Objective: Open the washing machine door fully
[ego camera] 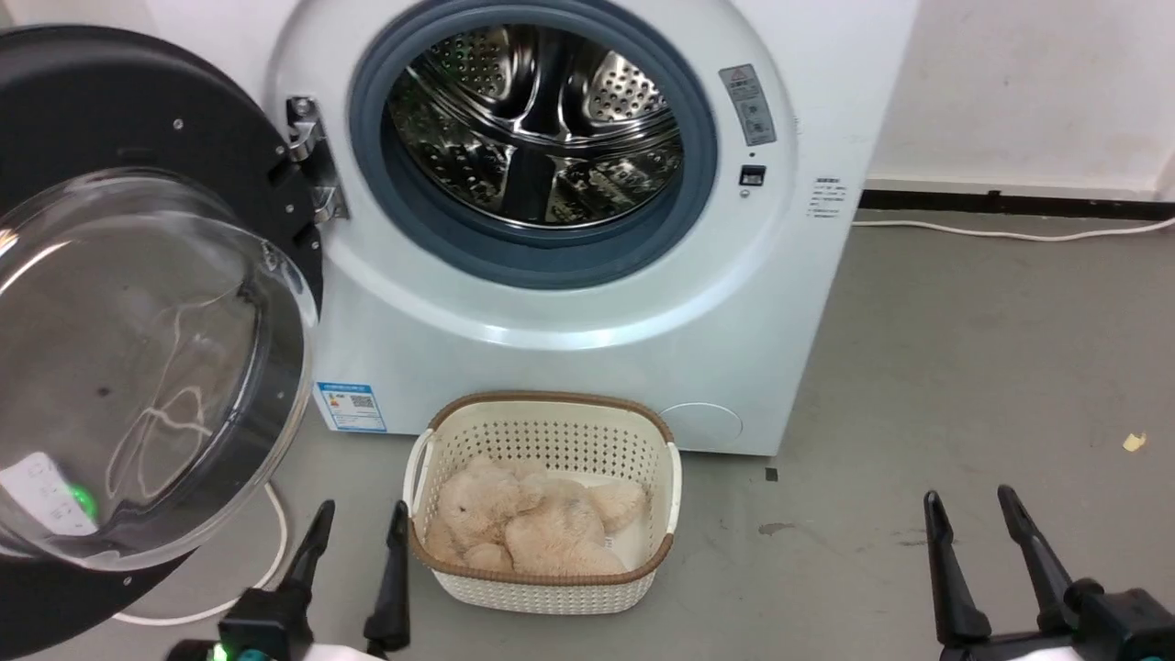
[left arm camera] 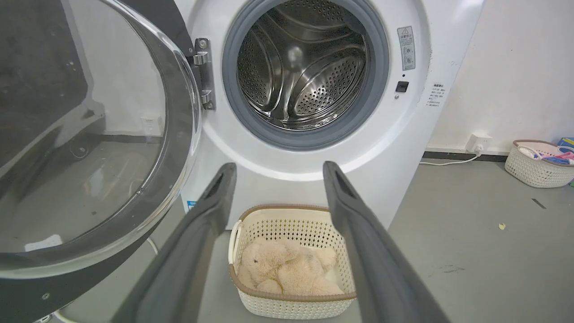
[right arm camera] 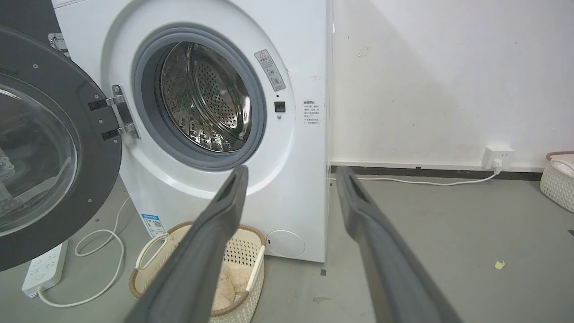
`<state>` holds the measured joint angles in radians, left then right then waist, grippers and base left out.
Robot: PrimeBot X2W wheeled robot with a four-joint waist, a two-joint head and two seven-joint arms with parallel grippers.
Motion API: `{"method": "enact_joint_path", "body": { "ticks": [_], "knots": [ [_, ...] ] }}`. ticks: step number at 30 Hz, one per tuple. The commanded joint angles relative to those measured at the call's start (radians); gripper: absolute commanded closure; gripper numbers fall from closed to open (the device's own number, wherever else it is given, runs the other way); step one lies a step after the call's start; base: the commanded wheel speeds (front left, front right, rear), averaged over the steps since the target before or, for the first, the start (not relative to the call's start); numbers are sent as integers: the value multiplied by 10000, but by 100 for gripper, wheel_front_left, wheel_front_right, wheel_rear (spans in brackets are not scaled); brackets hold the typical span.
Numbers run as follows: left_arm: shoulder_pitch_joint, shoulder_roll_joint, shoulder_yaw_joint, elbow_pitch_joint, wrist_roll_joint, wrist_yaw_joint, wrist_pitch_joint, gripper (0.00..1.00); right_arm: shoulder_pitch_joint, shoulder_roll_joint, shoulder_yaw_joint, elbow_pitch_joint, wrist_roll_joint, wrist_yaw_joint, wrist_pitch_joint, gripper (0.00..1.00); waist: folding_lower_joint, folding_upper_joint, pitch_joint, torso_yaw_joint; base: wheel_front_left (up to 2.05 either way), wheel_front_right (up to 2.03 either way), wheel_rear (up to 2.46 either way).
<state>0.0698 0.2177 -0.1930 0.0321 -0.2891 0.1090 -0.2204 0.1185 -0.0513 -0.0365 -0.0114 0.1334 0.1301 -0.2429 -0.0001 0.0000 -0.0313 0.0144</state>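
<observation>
The white washing machine (ego camera: 587, 367) stands ahead with its steel drum (ego camera: 537, 124) exposed inside a grey gasket. Its black round door (ego camera: 110, 119), with a bulging clear glass bowl (ego camera: 138, 367), is swung wide out to the left on its hinge (ego camera: 312, 161). The door (left arm camera: 89, 134) and the machine (left arm camera: 403, 134) show in the left wrist view, the door (right arm camera: 45, 148) and the machine (right arm camera: 296, 67) in the right wrist view. My left gripper (ego camera: 360, 514) is open, low, just right of the door's lower rim, touching nothing. At the lower right my right gripper (ego camera: 973, 505) is open and empty.
A cream perforated basket (ego camera: 551, 431) holding a beige plush toy (ego camera: 528, 523) sits on the floor before the machine. A white power strip (right arm camera: 45, 269) and its cable (right arm camera: 98, 242) lie under the door. Another basket (left arm camera: 538, 163) stands by the right wall, near a wall socket (right arm camera: 497, 157).
</observation>
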Motion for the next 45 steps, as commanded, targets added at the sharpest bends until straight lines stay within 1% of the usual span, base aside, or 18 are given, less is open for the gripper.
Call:
{"method": "enact_joint_path", "body": {
  "ticks": [1,10,16,18,19,45],
  "knots": [
    [162,-47,-51,30,110,115,-40,0,130,11,32,42,59,6,-49,0,1,0,-15,-48,0,0,0],
    [322,-68,-217,129,385,373,-144,0,184,11,106,204,69,6,-26,0,1,0,-68,-122,0,0,0],
    [264,-63,-278,158,435,411,-177,0,153,11,124,280,81,6,-20,0,1,0,-74,-119,0,0,0],
    [207,-64,-360,129,430,347,-196,0,129,11,153,307,85,6,-16,0,1,0,-73,-120,0,0,0],
    [185,-77,-357,130,397,318,-128,100,62,0,148,305,2,0,-10,100,1,0,-73,-120,0,0,0],
    [33,-357,21,56,823,75,278,100,-156,2,183,274,-231,-1,407,100,1,0,-7,-124,0,0,0]
  ]
}}
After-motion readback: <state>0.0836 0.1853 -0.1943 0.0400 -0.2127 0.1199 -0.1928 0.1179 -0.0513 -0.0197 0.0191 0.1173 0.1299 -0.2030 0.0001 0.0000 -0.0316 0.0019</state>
